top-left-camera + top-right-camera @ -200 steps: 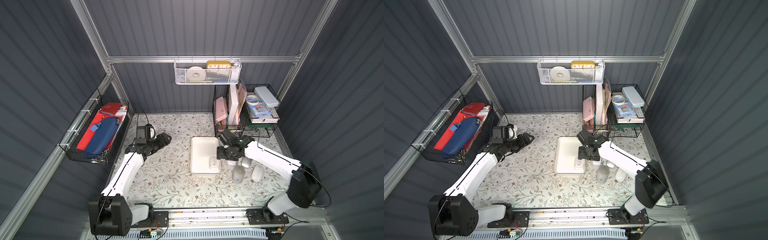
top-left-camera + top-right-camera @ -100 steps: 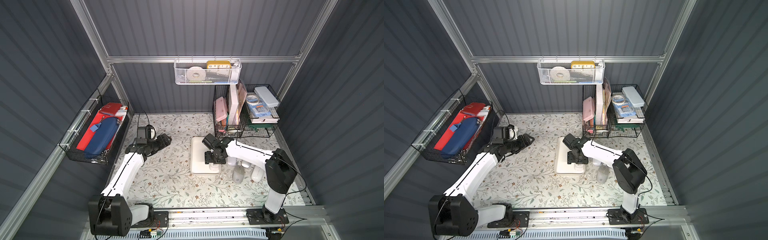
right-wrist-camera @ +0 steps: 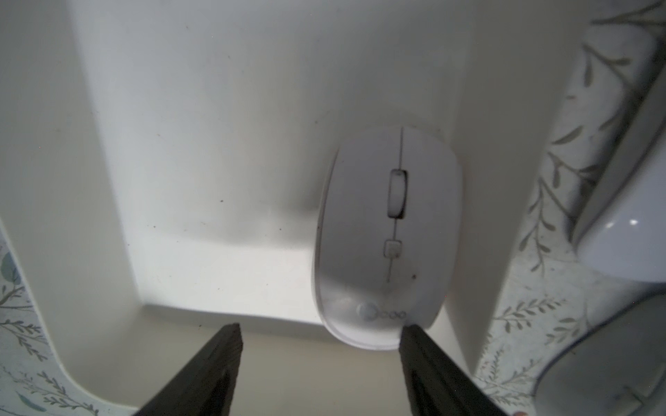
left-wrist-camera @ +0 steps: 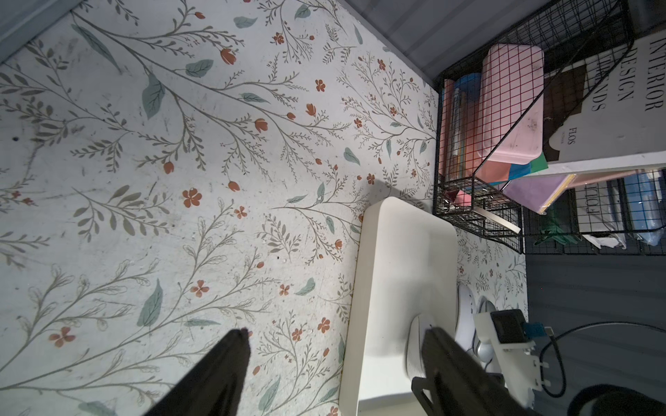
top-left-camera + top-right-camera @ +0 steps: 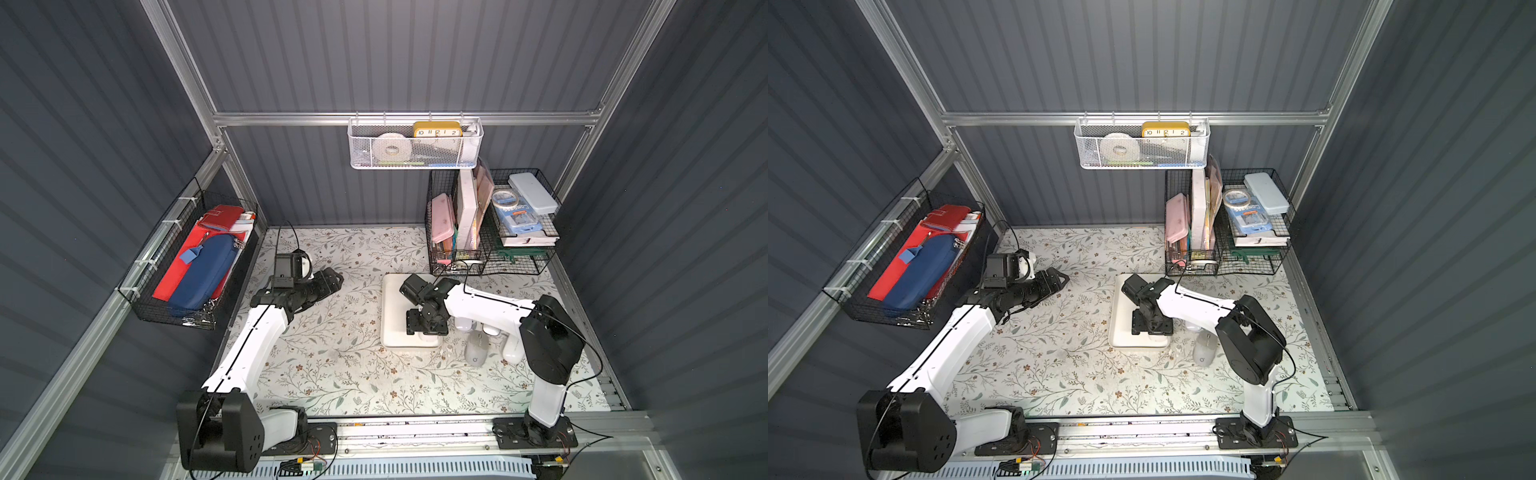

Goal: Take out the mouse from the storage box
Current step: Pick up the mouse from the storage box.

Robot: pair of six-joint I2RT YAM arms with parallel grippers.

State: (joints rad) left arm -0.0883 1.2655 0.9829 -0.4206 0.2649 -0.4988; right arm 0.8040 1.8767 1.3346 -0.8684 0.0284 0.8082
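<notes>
The shallow white storage box (image 3: pixel 216 144), smooth plastic with rounded corners, holds one matte white mouse (image 3: pixel 389 237) tucked against its side wall, just ahead of the right gripper (image 3: pixel 320 327), whose dark jaws stand apart and empty. Past that wall two glossy mice (image 3: pixel 627 248) lie on the floral table (image 3: pixel 533 288), cut off by the frame. The left gripper (image 4: pixel 337 330), likewise spread and empty, hovers well aside.

mouse (image 3: pixel 387 237) just beside storage box (image 3: pixel 216 144) wall, bare floor on other side
</notes>
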